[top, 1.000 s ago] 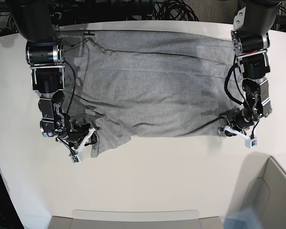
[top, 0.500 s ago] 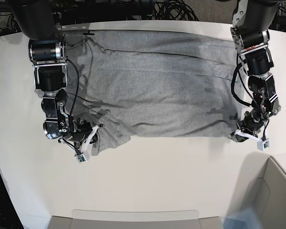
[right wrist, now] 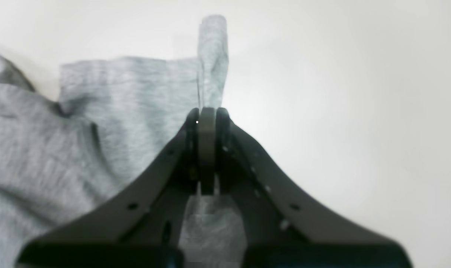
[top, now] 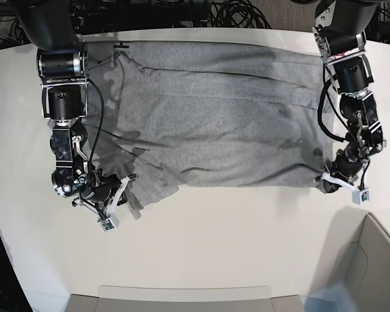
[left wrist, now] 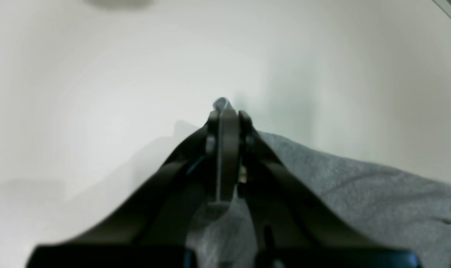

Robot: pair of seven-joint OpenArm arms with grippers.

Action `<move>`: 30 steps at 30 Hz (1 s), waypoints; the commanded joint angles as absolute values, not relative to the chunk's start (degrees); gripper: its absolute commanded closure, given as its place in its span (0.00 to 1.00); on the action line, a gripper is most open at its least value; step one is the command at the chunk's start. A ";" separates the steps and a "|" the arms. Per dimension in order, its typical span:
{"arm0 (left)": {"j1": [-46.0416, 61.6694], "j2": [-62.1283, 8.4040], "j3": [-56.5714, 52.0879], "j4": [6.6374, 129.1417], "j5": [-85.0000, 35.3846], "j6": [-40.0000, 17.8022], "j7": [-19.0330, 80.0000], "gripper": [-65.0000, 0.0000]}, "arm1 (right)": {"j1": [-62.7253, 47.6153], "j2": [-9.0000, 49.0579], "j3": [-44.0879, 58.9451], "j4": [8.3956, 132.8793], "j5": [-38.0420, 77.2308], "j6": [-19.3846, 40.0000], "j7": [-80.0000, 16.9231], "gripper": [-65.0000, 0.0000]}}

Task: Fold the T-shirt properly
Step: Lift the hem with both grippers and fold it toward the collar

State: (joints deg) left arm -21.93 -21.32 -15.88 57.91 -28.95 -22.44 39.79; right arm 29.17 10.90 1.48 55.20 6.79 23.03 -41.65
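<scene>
- T-shirt (top: 208, 110) lies spread on the white tabletop (top: 221, 240), plain grey side up, no lettering in sight; it sits at the far half of the surface, between the two arms.
- Long axis runs side to side across the base view. Which end is the neck and which the hem I cannot tell with confidence; the bunched, creased end is by the right pincer.
- Right pincer (top: 120, 192) is clamped on a near corner of cloth; the wrist view shows a narrow strip of fabric standing up from between its closed tips.
- Left pincer (top: 331, 181) is clamped on the opposite near corner, a small tuft of cloth showing at the tips.
- Judgement: step in hand is the corner grasp ahead of the first fold; no fold is made yet.
- Next move calls for both arms to lift together and carry the near edge towards the far edge, keeping the cloth taut and level.
- Risk: the rumpled corner at the right pincer may fold in crooked.
</scene>
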 commanded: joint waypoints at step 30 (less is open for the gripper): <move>-12.35 -22.20 -20.53 74.77 -29.85 -22.90 45.23 1.00 | 15.96 13.85 16.13 92.88 7.16 23.08 -62.73 1.00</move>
